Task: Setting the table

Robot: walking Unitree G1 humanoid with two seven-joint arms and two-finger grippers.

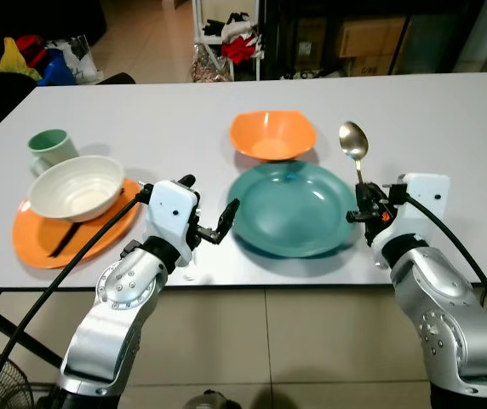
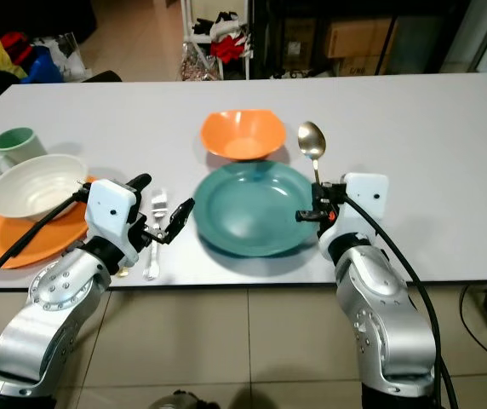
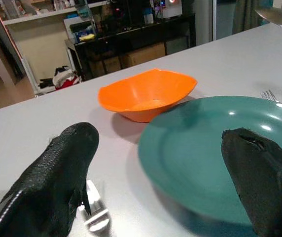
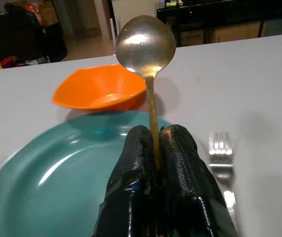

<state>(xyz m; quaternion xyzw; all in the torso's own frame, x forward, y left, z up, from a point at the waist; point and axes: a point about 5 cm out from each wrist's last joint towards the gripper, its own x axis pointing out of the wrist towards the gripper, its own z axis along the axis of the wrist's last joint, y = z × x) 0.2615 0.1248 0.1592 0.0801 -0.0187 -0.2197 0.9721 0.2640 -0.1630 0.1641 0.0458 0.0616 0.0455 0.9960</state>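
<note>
A teal plate lies near the table's front edge, with an orange bowl just behind it. My right gripper is at the plate's right rim, shut on the handle of a metal spoon that points forward, bowl end foremost. A fork lies on the table just right of that gripper. At the plate's left rim my left gripper hovers open and holds nothing. Below it a second fork lies flat on the table.
At the left stands an orange plate with a white bowl and a dark utensil on it, and a green mug behind. The far edge of the white table is bare. Shelves and boxes stand beyond it.
</note>
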